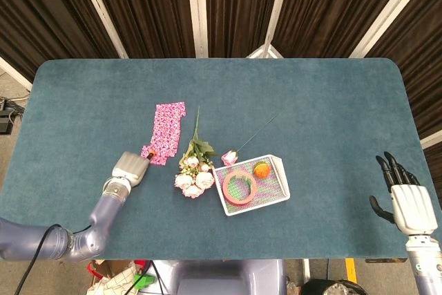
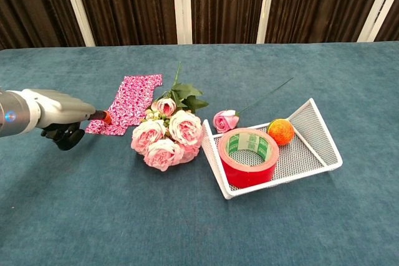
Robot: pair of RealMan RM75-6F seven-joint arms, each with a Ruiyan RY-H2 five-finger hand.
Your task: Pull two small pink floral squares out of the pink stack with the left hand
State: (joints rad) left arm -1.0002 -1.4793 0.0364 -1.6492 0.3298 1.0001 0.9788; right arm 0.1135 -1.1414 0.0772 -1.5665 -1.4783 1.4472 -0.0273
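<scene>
Left hand [image 1: 129, 168]: silver-grey shell, orange fingertip, bluish-grey arm, black cable. Right hand [image 1: 404, 198]: white back, black fingers.
</scene>
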